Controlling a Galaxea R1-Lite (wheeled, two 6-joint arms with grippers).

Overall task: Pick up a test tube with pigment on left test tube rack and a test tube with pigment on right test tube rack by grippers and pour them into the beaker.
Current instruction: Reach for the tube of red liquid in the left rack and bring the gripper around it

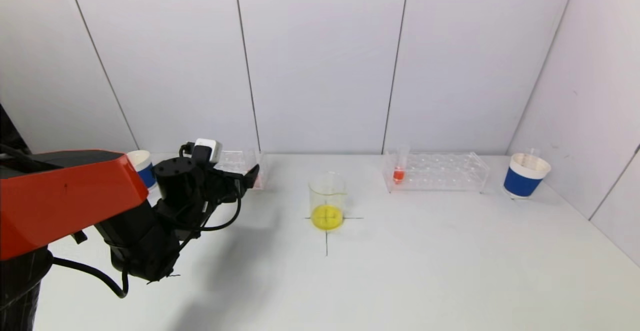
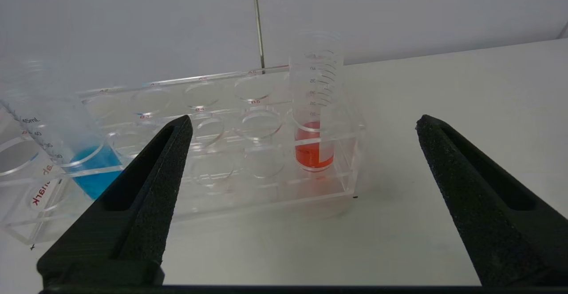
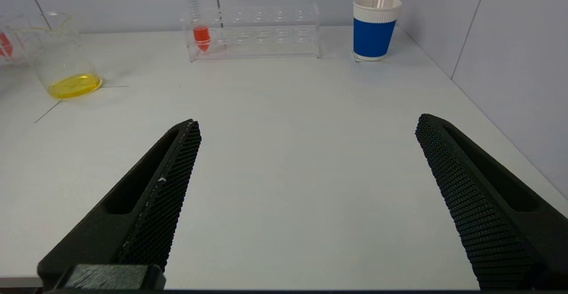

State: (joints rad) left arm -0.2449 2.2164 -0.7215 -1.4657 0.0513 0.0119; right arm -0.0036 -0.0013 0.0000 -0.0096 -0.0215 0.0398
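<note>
Left gripper wide open, empty, near left rack; I centre on red tube, approach straight. Right gripper open, idle.

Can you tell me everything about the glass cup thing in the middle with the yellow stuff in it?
That is the beaker, a clear see-through cup with straight sides and a small pouring lip on its rim. It stands upright on the white table, right on a cross of thin black lines. A shallow layer of yellow liquid covers its bottom; the rest is empty. It stands apart from both racks, and nothing touches it but the table. No gripper is near it.
</note>
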